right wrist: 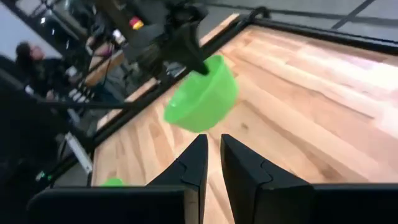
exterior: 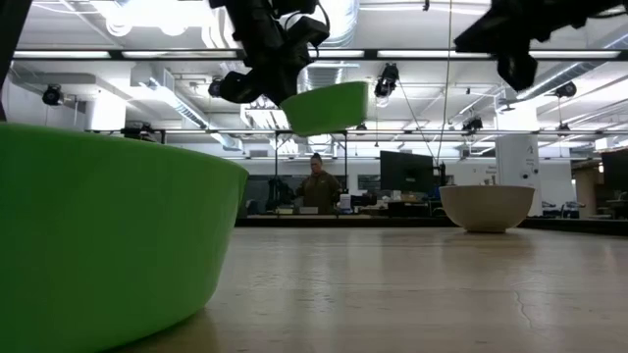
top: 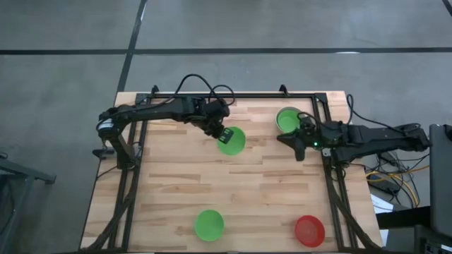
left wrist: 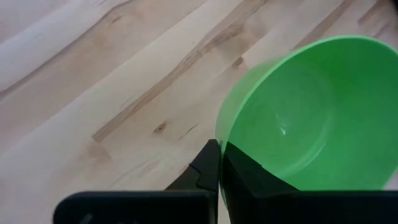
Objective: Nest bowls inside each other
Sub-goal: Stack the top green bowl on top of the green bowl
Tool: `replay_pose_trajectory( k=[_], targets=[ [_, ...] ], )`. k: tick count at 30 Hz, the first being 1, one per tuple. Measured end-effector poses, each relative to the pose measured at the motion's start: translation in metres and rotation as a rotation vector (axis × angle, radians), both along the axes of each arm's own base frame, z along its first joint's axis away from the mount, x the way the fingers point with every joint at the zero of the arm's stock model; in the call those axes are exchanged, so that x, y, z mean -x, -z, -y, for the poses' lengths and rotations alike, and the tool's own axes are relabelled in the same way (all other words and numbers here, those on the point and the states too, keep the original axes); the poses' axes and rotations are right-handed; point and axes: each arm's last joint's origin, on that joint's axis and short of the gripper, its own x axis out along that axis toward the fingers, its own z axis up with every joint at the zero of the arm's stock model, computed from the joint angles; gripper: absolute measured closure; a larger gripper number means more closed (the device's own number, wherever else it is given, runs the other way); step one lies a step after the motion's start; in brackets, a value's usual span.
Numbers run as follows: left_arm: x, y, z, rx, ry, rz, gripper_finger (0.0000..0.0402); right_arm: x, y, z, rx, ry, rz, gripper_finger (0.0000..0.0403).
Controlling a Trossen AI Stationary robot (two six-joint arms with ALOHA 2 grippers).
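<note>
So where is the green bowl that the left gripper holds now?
In the high view the green bowl hangs above the table's far middle, pinched at its rim by the left gripper. The grey-white bowl with green inside sits to its right.

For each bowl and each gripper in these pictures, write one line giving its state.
Carried green bowl: lifted off the table, tilted.
Left gripper: jaws shut on that bowl's rim.
Right gripper: holds nothing.
White bowl with green inside: upright on the table.
Near green bowl: upright.
Red bowl: upright.
</note>
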Motion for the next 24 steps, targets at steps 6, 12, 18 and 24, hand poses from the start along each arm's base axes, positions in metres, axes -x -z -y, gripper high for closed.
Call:
replay_pose_trajectory(
  k=[6, 12, 18, 24],
  targets=[
    [0.006, 0.007, 0.0, 0.006, -0.008, -0.028, 0.0392, -0.023, -0.036, -0.001, 0.036, -0.018, 0.002, 0.036],
    [0.008, 0.009, 0.0, 0.008, -0.011, -0.043, 0.0392, -0.041, -0.06, -0.002, 0.024, -0.02, 0.026, 0.036],
    [0.009, 0.008, 0.001, 0.004, -0.004, -0.04, 0.0392, -0.055, -0.072, -0.002, -0.085, 0.015, 0.03, 0.036],
    [0.011, 0.004, 0.001, -0.004, 0.004, -0.028, 0.0392, -0.065, -0.073, -0.003, -0.232, 0.082, -0.079, 0.036]
  ],
)
